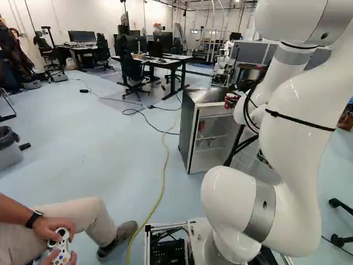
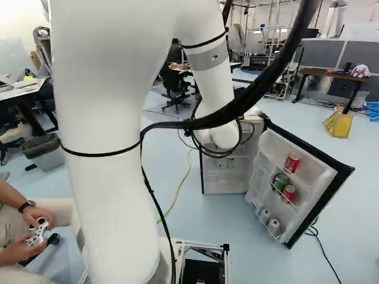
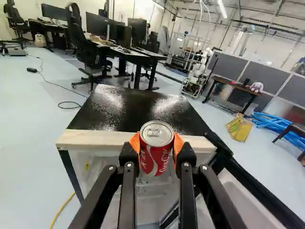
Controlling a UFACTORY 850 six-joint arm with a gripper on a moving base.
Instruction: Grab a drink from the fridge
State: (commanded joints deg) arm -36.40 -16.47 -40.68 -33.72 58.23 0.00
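Observation:
In the left base view my gripper (image 1: 234, 97) is at the near top edge of the small fridge (image 1: 188, 130). In the wrist view the gripper (image 3: 157, 149) is shut on an upright red drink can (image 3: 155, 160), its orange pads (image 3: 178, 143) pressing from both sides. The can appears in front of the black fridge top (image 3: 128, 107) and its pale front edge; whether it touches them I cannot tell. The fridge door (image 2: 265, 155) stands open in the right base view, its racks holding a red can (image 2: 291, 163), another red can (image 2: 288, 193) and several other cans.
A seated person's hands hold a game controller (image 1: 62, 243) at the left of the left base view. A yellow cable (image 1: 163, 182) crosses the floor. Behind the fridge stand desks (image 1: 165, 59) and chairs. Another robot (image 3: 200, 64) stands farther back.

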